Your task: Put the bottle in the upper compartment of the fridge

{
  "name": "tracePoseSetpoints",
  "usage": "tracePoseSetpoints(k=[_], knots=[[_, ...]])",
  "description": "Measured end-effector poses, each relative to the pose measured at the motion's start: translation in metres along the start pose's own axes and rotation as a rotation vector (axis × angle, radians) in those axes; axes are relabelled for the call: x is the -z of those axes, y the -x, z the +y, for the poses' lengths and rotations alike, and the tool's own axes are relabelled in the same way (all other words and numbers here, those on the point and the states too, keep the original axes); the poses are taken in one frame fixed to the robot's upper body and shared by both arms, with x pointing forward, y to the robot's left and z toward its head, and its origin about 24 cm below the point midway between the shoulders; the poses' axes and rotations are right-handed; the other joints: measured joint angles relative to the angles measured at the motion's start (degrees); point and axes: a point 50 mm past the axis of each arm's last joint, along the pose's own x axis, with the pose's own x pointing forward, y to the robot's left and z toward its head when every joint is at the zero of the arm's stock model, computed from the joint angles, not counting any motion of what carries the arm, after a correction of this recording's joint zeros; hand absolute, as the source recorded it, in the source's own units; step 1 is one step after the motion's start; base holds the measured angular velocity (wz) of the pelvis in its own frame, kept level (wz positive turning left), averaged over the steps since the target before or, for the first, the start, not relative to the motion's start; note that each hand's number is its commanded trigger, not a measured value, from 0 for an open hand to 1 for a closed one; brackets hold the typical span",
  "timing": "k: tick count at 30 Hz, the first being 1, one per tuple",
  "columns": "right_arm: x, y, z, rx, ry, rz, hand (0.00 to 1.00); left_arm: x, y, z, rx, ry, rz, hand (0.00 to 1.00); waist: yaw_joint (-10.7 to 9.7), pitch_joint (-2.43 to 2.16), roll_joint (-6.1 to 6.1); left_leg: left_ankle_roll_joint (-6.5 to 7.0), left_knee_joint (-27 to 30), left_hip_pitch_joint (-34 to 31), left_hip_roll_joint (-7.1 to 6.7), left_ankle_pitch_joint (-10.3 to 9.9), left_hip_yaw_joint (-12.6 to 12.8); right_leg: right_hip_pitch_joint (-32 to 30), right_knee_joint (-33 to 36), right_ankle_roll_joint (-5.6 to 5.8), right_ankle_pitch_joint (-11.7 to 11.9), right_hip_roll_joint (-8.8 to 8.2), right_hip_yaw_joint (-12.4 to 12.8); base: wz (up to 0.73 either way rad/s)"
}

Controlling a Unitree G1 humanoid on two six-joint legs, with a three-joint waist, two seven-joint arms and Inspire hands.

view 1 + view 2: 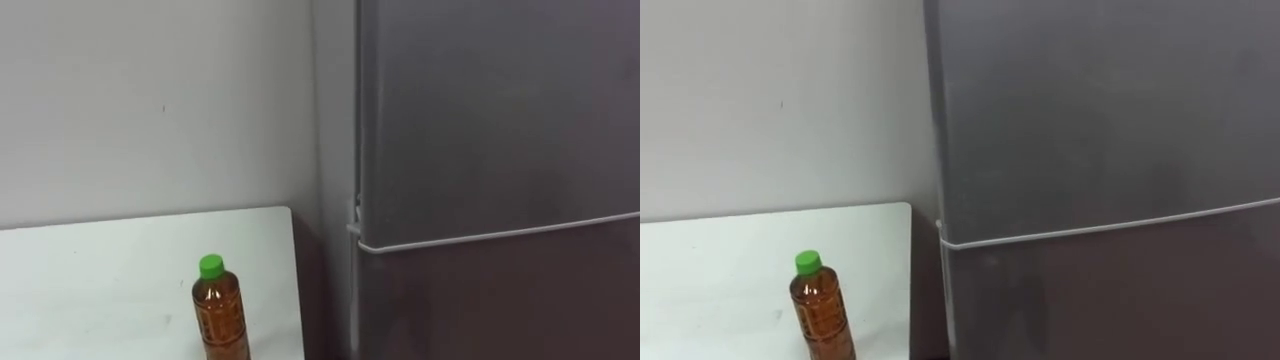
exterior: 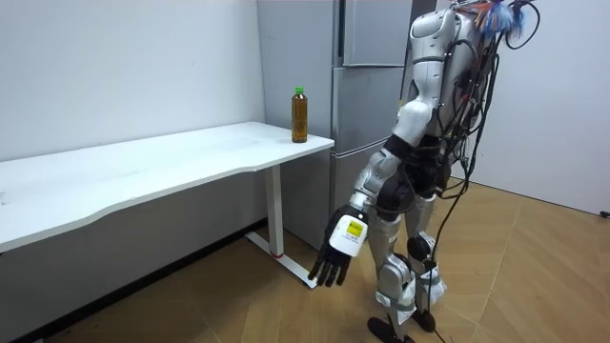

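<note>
A brown bottle with a green cap stands upright near the right end of the white table, close to the grey fridge. Both fridge doors are closed; a pale seam divides the upper door from the lower one. In the room view I stand on the wooden floor facing the fridge, with the bottle on the table corner to my left. My left hand hangs low beside my leg, fingers straight and holding nothing, well below the table top.
The long white table runs along the grey wall to the room view's left, its leg near the fridge. A narrow gap separates the table end from the fridge side. Open wooden floor lies behind me.
</note>
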Motion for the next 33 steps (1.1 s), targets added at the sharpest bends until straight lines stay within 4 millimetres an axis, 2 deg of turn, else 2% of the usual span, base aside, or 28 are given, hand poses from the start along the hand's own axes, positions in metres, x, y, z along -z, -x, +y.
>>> tracePoseSetpoints(k=[4, 6, 10, 15, 16, 17, 21, 24, 27, 33], knots=[[-0.003, 0.000, -0.004, 0.009, 0.020, -0.008, 0.00, -0.024, 0.006, -0.011, 0.003, 0.100, -0.084, 0.00, 0.78, -0.06, 0.12, 0.00, 0.13, -0.01, 0.01, 0.00, 0.04, -0.16, 0.22, 0.00, 0.01, -0.02, 0.15, -0.02], [-0.004, 0.001, -0.005, 0.009, 0.046, -0.017, 0.00, -0.044, 0.013, -0.020, 0.015, 0.166, -0.157, 0.00, 1.17, -0.39, 0.63, 0.00, 0.12, -0.01, 0.02, 0.00, 0.02, -0.20, 0.37, -0.02, 0.00, -0.01, 0.19, 0.00], [-0.009, 0.002, -0.004, 0.001, 0.046, -0.047, 0.00, -0.079, 0.026, -0.028, 0.033, 0.267, -0.280, 0.00, 1.47, -0.48, 0.86, 0.00, 0.08, -0.03, 0.02, 0.00, 0.14, -0.80, 1.25, -0.21, -0.28, -0.09, 0.28, -0.05], [-0.013, 0.002, -0.007, 0.013, 0.045, -0.073, 0.00, -0.141, 0.054, -0.032, 0.059, 0.463, -0.492, 0.00, 1.30, -0.46, 1.38, -0.01, 0.17, -0.17, 0.00, 0.00, -0.14, -0.89, 1.01, -0.26, -0.33, -0.03, 0.27, 0.00], [-0.012, 0.002, -0.007, 0.015, 0.043, -0.072, 0.00, -0.147, 0.057, -0.033, 0.064, 0.476, -0.515, 0.00, 1.33, -0.48, 1.41, -0.01, 0.18, -0.21, 0.00, 0.00, -0.15, -0.95, 0.99, -0.26, -0.33, -0.02, 0.28, 0.00], [-0.011, 0.002, -0.008, 0.020, 0.036, -0.071, 0.00, -0.158, 0.065, -0.033, 0.076, 0.508, -0.556, 0.00, 1.49, -0.68, 1.87, -0.01, 0.22, -0.30, -0.01, 0.00, -0.15, -1.07, 0.99, -0.26, -0.33, -0.01, 0.30, 0.00], [-0.007, 0.003, -0.008, 0.023, 0.036, -0.064, 0.00, -0.193, 0.098, -0.032, 0.147, 0.649, -0.683, 0.00, 1.42, -0.61, 1.97, -0.02, 0.09, -0.20, -0.04, -0.01, -0.36, -1.07, 1.10, -0.26, -0.33, 0.05, 0.21, 0.00], [-0.006, 0.003, -0.008, 0.024, 0.030, -0.063, 0.00, -0.210, 0.122, -0.035, 0.214, 0.710, -0.763, 0.00, 1.36, -0.57, 1.94, -0.02, 0.06, -0.37, -0.14, -0.01, -0.91, -0.94, 0.95, -0.25, -0.33, 0.03, 0.16, 0.04], [-0.006, 0.003, -0.006, 0.034, 0.029, -0.064, 0.00, -0.234, 0.153, -0.039, 0.286, 0.760, -0.902, 0.00, 1.19, -0.28, 1.78, -0.02, 0.05, -0.38, -0.14, -0.01, -1.05, -0.88, 0.84, -0.25, -0.33, 0.09, 0.18, 0.00], [-0.004, 0.002, 0.000, 0.021, 0.030, -0.058, 0.00, -0.248, 0.189, -0.037, 0.372, 0.799, -1.054, 0.00, 0.00, 0.16, 1.71, -0.08, 0.03, -0.36, -0.08, -0.05, -1.06, -0.66, 0.58, -0.26, -0.34, 0.48, 0.21, 0.00]])
